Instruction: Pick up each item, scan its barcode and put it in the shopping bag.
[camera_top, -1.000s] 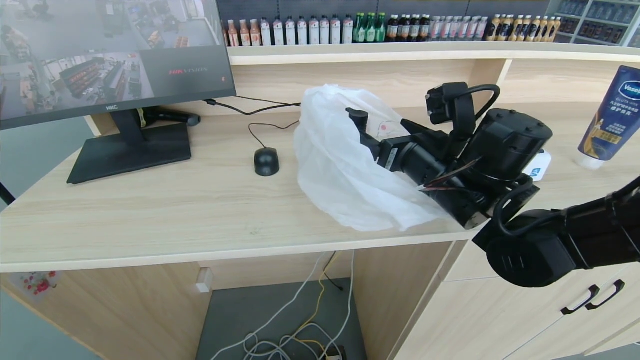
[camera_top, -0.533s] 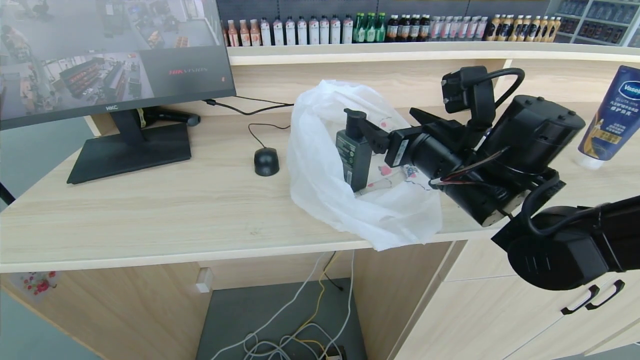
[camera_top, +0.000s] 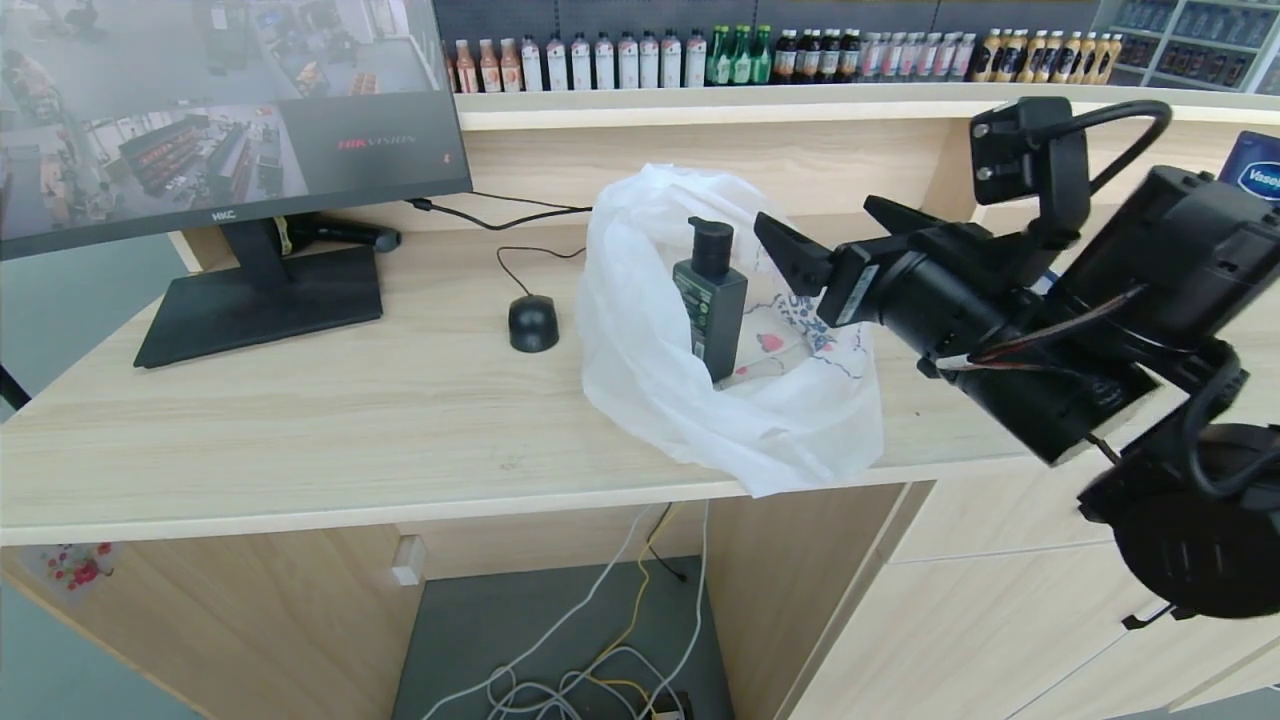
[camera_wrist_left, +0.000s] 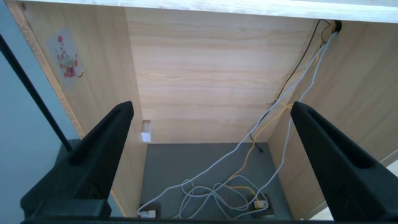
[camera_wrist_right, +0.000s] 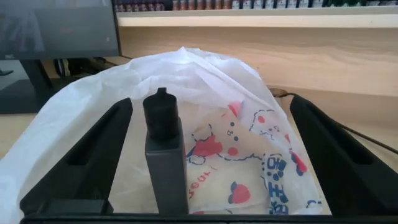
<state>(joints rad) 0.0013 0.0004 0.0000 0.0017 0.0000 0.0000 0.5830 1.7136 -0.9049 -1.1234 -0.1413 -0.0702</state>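
White plastic shopping bag (camera_top: 650, 380) lies open on the bench (camera_top: 300, 420), and a dark pump bottle (camera_top: 709, 310) stands upright inside it; we judge that item done. Right gripper (camera_top: 840, 235) hangs just beside the bag's mouth, jaws wide and empty. Left gripper (camera_wrist_left: 211, 168) faces the space under the bench, jaws wide, holding nothing. A blue bottle (camera_top: 1258, 165) at the far right appears not yet bagged.

bag (camera_top: 660, 390): thin crinkled white plastic | bottle (camera_top: 708, 300): matt dark plastic | counter (camera_top: 300, 420): smooth pale wood
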